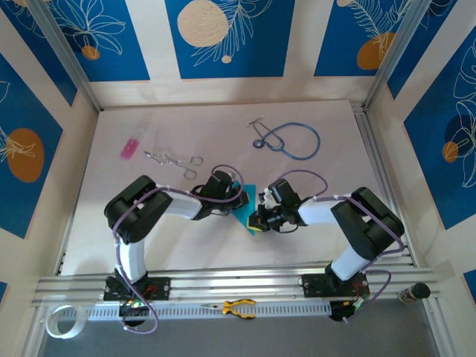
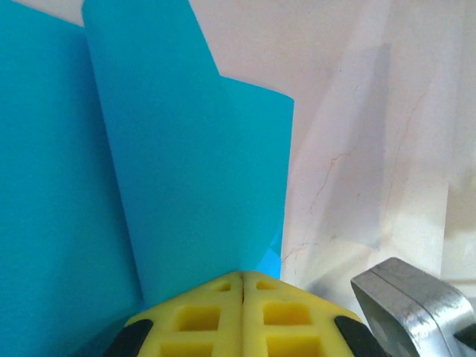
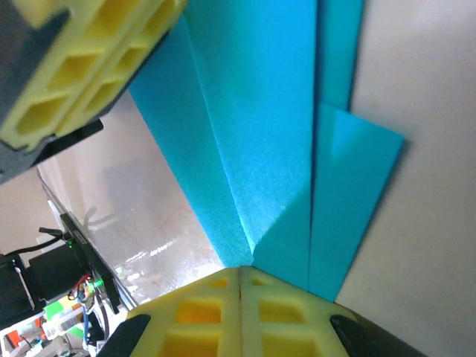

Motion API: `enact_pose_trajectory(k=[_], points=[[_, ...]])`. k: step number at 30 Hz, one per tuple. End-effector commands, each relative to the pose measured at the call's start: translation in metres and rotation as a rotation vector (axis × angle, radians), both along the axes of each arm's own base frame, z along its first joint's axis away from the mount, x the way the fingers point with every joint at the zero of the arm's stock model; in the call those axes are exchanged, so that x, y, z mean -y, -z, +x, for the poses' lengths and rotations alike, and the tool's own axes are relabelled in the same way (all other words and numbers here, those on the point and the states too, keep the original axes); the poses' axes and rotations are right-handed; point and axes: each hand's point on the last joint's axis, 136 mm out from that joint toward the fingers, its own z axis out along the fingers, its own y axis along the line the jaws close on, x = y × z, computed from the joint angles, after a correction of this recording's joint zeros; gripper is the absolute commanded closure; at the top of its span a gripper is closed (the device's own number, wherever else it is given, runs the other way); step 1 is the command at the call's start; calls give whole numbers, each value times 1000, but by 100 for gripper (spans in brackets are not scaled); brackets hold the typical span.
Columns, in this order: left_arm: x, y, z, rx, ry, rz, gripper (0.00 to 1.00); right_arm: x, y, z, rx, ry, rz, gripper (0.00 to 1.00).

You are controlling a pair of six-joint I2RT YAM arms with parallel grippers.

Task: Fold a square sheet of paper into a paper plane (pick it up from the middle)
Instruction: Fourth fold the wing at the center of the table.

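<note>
Both the left claw (image 1: 238, 195) and right claw (image 1: 258, 220) are clenched on the folded blue paper (image 1: 248, 209). They meet near the top view's centre.

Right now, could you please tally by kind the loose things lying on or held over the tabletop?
paper: 1
stethoscope: 1
forceps: 1
pink rectangle: 1
Total: 4

Far table (image 1: 223, 123): stethoscope (image 1: 291, 140), forceps (image 1: 175, 159), pink rectangle (image 1: 129, 148); centre: paper (image 1: 246, 211); front free.
</note>
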Motion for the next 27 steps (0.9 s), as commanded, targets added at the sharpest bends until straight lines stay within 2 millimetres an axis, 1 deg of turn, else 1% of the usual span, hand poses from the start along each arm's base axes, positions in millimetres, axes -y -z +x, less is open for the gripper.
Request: enact_pose_trajectory(k=[1,4,11,16,21,27], points=[[-39,49,-17,-118,-64,163,96,26,27,-46,-142,-33,-134,95],[-40,51,-17,-125,-68,165,96,29,29,-51,-143,-31,-133,95],[-41,51,-17,-128,-73,169,96,28,27,-59,-140,-34,-87,95],[-41,51,-17,-126,-75,168,96,28,21,-58,-105,-38,-71,95],[-39,50,-16,-124,-71,162,96,21,-2,-47,-17,-38,-19,95],[-39,48,-17,-119,-67,158,96,14,-38,-25,101,-9,43,94]])
